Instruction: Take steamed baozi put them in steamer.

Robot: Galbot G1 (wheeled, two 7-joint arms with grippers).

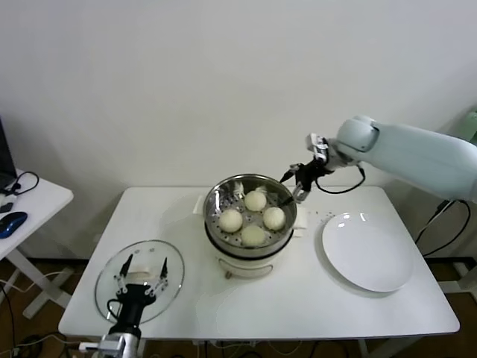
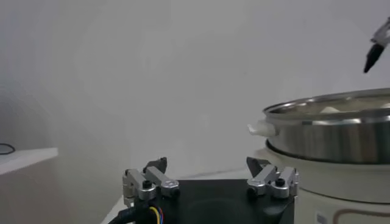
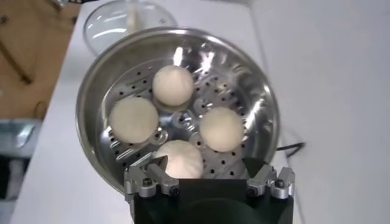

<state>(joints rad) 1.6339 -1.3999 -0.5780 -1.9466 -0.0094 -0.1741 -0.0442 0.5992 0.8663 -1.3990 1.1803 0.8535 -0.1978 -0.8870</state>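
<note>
**On the bench: four buns in the pot, both grippers empty**

Nearest the robot, at the bench's (image 1: pixel 298 313) front left corner, the left gripper (image 1: pixel 141 289) hung over the round glass lid (image 1: pixel 139 280), its fingers spread apart and holding nothing. From its own wrist camera the same gripper (image 2: pixel 210 176) pointed toward the back wall, well short of it.

Farther back, near the middle of the bench, stood the steamer (image 1: pixel 250 216): a shiny steel pot on a cream-white base. All four steamed baozi (image 1: pixel 253 218) lay on its perforated tray, gathered in a loose diamond around the centre, close together. The right wrist view showed them (image 3: pixel 173 126) from above, smooth and domed, with none outside the pot.

To the right of the steamer lay a flat white plate (image 1: pixel 367 251), bare.

Farthest back, the right gripper (image 1: pixel 297 185) hovered above the steamer's far right rim, clear of the buns. Its fingers (image 3: pixel 271 180) stood wide apart, nothing between them. The pale right arm (image 1: pixel 417 153) reached in from the right edge.
</note>
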